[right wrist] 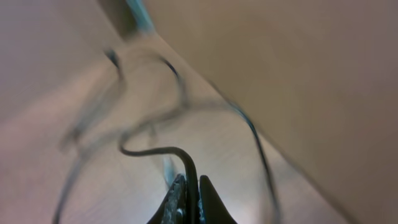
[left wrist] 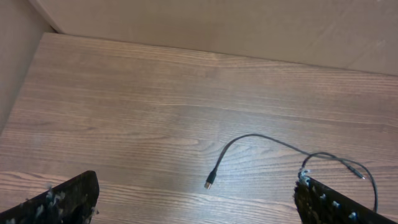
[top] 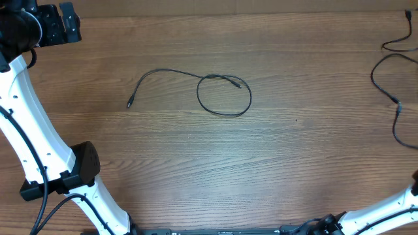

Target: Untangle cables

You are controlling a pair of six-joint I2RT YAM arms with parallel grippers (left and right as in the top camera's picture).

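Right gripper point(right wrist: 189, 200) is pinched together on a thin black cable point(right wrist: 152, 150); the view is blurred, so it is probably one of the cords point(top: 384, 85) at the far right. Left gripper point(left wrist: 198, 202) is spread wide, its arm raised far left above the wood-grain table point(top: 196, 170). A looped cable point(top: 176, 70) with a metal-tipped plug lies mid-table.

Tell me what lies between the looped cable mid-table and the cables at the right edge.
Nothing: between the looped cable and the edge cables the table is bare wood, as the overhead view shows.
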